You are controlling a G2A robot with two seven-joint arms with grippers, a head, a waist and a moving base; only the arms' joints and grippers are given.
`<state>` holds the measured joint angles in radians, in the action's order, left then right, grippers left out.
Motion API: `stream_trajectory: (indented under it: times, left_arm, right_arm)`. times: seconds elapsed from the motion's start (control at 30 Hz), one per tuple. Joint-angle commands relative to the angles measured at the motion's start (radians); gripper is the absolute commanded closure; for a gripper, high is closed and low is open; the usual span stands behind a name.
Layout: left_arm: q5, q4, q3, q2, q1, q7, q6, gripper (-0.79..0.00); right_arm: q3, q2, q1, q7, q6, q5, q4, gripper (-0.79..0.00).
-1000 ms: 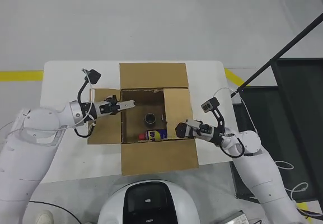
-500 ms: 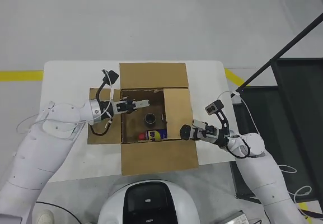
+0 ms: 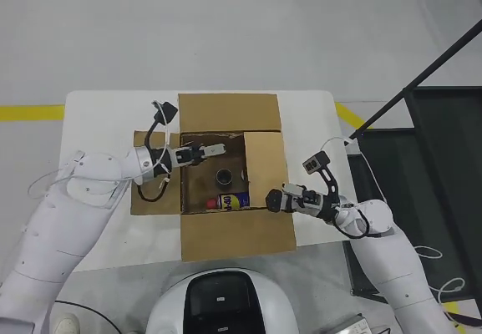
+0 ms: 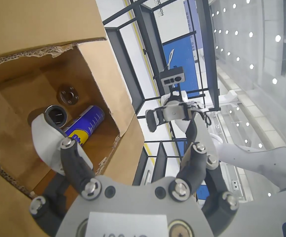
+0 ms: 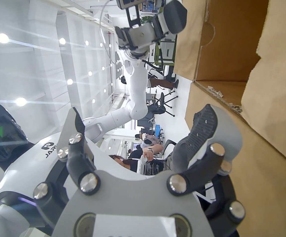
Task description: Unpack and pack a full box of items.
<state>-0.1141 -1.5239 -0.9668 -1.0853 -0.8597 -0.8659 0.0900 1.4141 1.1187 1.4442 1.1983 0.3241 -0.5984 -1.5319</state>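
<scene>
An open cardboard box [image 3: 229, 112] stands mid-table with its flaps spread out. Inside lie a blue and yellow spray can [image 3: 232, 201] [image 4: 86, 126], a dark upright cylinder [image 3: 223, 177] [image 4: 56, 116] and a small round metal disc [image 3: 243, 174] [image 4: 68, 96]. My left gripper [image 3: 214, 151] [image 4: 122, 134] hovers open over the box's far left part, holding nothing. My right gripper [image 3: 272, 200] [image 5: 140, 122] is open and empty over the right flap [image 3: 266, 163], beside the spray can's end. The right wrist view shows the left gripper [image 5: 173, 17] farther off, above the box wall [image 5: 231, 38].
The white table [image 3: 107, 117] has bare room left of the box. A black metal rack [image 3: 441, 167] stands just past the table's right edge. A yellow line [image 3: 15, 113] runs along the floor under the back part of the table.
My left gripper has swung right from the left flap to over the box opening. The right gripper shifted slightly and stays at the right flap.
</scene>
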Motion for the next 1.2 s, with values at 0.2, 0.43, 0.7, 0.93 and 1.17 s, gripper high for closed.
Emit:
stream_trajectory:
  times: [0.2,0.43,0.7,0.93,1.17]
  left_arm:
    - [-0.063,0.127,0.181,-0.077,0.145,0.028,-0.033,-0.785]
    - [-0.123,0.349,0.338,-0.179,0.272,0.091,-0.005,-0.785]
    - [-0.121,0.55,0.409,-0.254,0.338,0.118,0.068,-0.785]
    - [-0.121,0.55,0.409,-0.254,0.338,0.118,0.068,-0.785]
    - [-0.122,0.536,0.405,-0.257,0.315,0.151,0.059,-0.785]
  right_arm:
    - [0.017,-0.023,0.046,0.154,-0.031,0.084,-0.012,-0.785]
    - [0.03,-0.026,0.047,0.137,-0.036,0.008,-0.02,-0.785]
    - [0.043,-0.028,0.049,0.111,-0.038,-0.057,-0.039,-0.785]
    - [0.043,-0.028,0.049,0.111,-0.038,-0.057,-0.039,-0.785]
    - [0.033,-0.027,0.051,0.077,-0.054,-0.046,-0.055,-0.785]
